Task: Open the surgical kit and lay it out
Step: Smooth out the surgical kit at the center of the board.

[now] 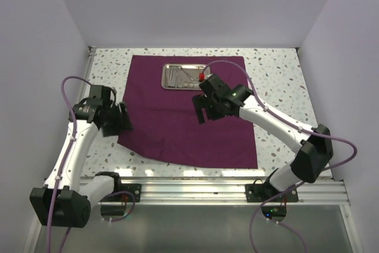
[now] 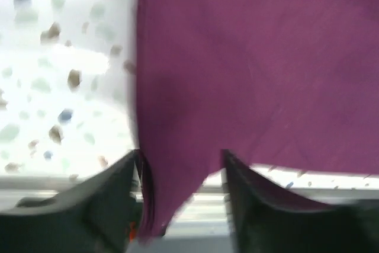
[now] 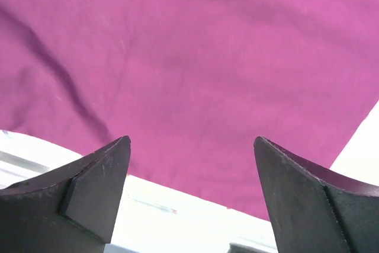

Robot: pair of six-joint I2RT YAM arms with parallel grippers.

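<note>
1. Maroon cloth wrap (image 1: 183,125) lies spread open on the speckled tabletop (image 1: 278,78). The steel tray (image 1: 184,76) sits on its far part, with thin silver instruments (image 1: 179,75) inside.
2. My right tool (image 1: 201,111) hovers over the cloth's middle, fingers wide apart, gripping nothing.
3. My left tool (image 1: 123,121) is at the cloth's left edge. Its fingers are parted, and in a blurred wrist view a fold of cloth hangs between them against one finger.

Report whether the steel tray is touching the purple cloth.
Touching: top view shows the steel tray lying flat on the purple cloth, fabric on every side.
</note>
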